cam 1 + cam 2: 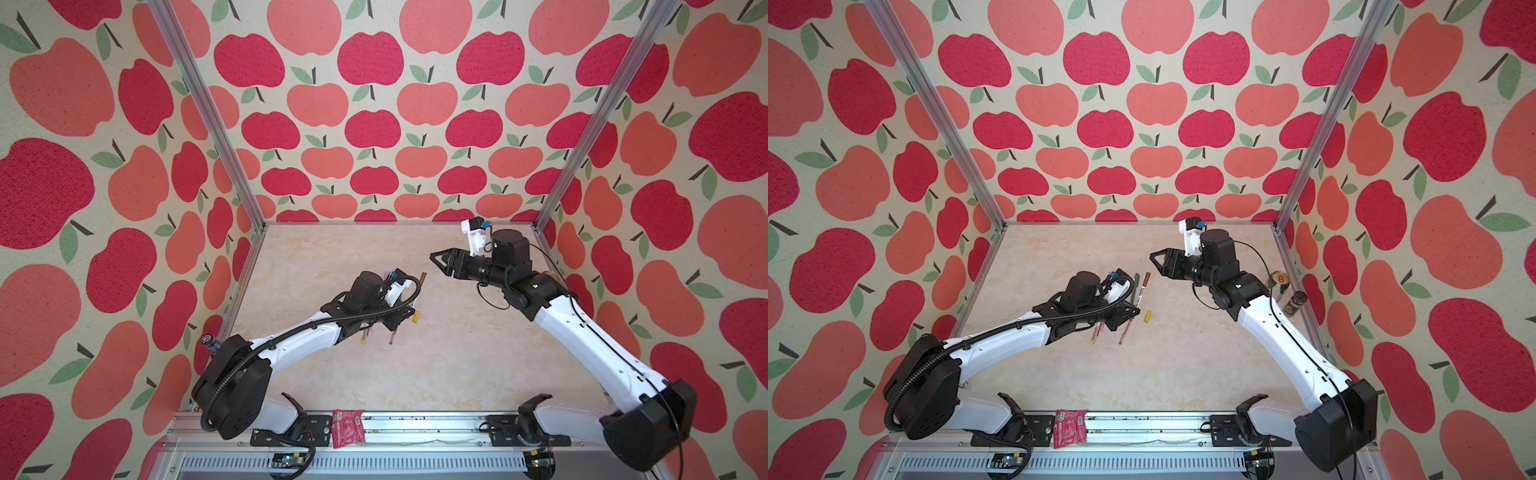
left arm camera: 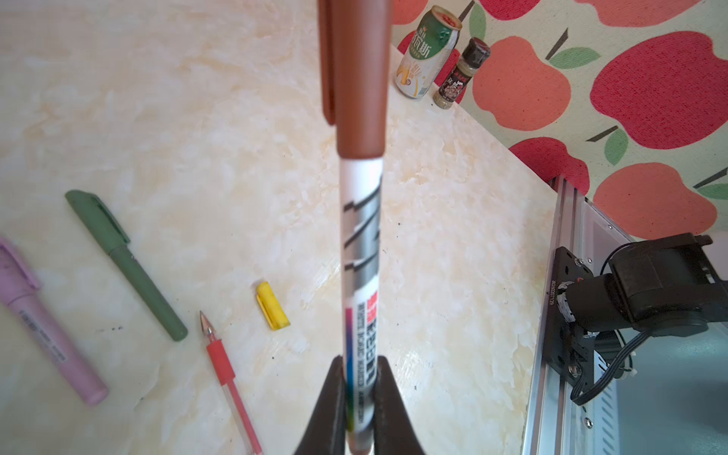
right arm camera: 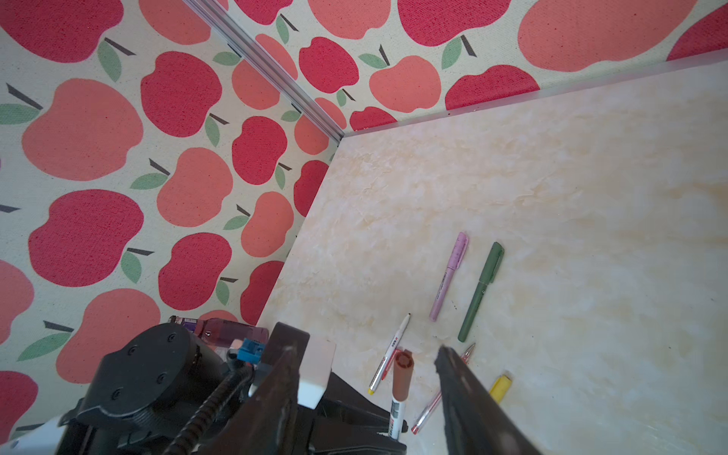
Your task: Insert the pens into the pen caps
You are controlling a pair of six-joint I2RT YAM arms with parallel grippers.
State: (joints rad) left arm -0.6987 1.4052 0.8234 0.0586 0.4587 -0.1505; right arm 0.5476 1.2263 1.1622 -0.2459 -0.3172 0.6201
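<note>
While left fingers grip it, pen points cap-outward.

The right gripper had its jaws parted, and the brown-capped white pen showed between them, touching neither. Beyond lay a capped lilac pen, a capped green pen and a yellow cap.

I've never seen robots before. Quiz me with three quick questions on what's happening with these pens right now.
1. True or false: the left end effector grips a white pen wearing a brown cap.
2. Which pen on the table shows a bare tip? A green pen, B lilac pen, C red pen.
3. Fill in: the right end effector holds ____.
Key: 1 true; 2 C; 3 nothing.
</note>
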